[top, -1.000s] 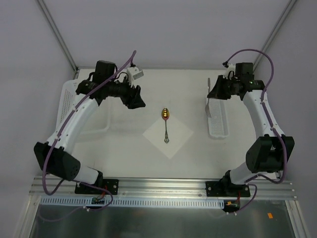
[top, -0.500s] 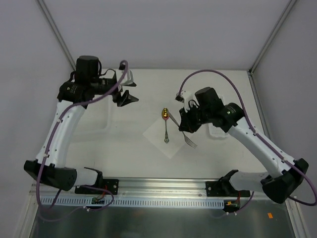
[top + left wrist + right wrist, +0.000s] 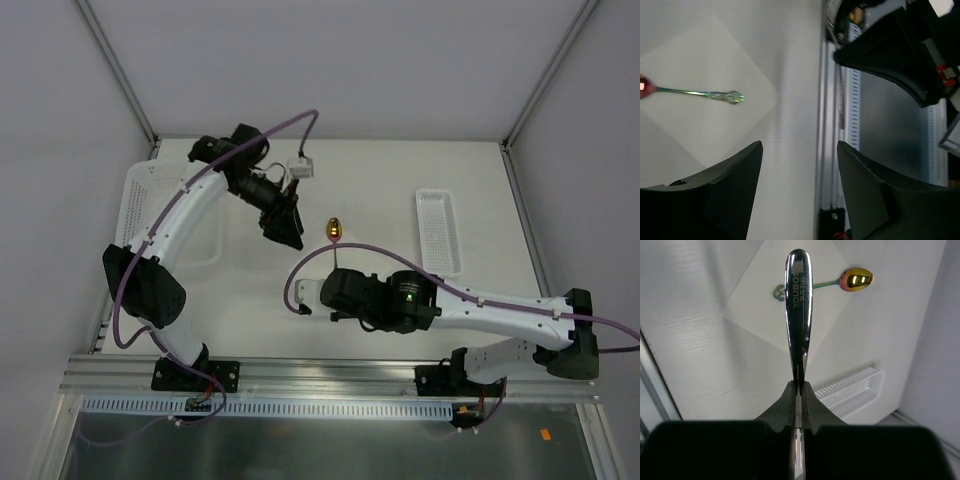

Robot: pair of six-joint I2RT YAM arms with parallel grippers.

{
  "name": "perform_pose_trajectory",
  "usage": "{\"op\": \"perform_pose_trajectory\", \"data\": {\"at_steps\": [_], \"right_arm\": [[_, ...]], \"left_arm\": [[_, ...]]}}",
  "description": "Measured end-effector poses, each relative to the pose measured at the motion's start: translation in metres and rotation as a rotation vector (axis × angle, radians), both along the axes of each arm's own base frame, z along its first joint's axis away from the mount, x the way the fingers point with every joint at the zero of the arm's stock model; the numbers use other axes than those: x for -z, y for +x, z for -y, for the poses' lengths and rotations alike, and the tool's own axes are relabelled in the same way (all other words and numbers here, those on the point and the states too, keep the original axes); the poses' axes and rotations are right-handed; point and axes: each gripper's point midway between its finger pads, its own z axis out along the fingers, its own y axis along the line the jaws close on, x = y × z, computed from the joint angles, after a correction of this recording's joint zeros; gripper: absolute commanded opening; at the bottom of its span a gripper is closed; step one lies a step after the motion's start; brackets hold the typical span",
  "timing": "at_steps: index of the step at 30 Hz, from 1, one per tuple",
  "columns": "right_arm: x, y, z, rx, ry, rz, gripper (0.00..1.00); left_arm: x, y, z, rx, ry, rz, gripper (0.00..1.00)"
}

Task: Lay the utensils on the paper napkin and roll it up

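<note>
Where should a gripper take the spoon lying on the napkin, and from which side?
Pinch the spoon at mid-handle, coming straight down with jaws set across it: the slim handle lies flat on the napkin, and the rounded gold bowl would likely slip.

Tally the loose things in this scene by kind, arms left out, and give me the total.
Spoon: 1
Fork, only its handle showing, clamped in the right gripper: 1
Paper napkin: 1
White perforated baskets: 2
Total: 5
</note>
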Motion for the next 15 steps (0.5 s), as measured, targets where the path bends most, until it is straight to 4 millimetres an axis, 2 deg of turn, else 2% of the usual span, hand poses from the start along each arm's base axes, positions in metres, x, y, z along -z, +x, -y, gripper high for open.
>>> {"op": "perform_pose_trajectory", "data": {"at_steps": [3,5,7,15], "right_arm": [[0.002,0.004,0.000,-0.045,-0.090,0.090,0.00],[-0.003,0.006,-0.001,-0.068,-0.117,0.140,0.00],[-0.008,0.006,-0.003,-0.093,-0.134,0.187,0.00],[-0.014,-0.001,-0.011,-0.179,-0.186,0.264,0.00]], "left_arm": [[0.029,-0.059,0.021,0.149,0.057,-0.128,0.62],[0.039,-0.085,0.027,0.215,0.082,-0.179,0.62],[0.043,-0.095,0.026,0.233,0.094,-0.215,0.61],[0.042,-0.108,0.032,0.272,0.080,-0.243,0.61]]}}
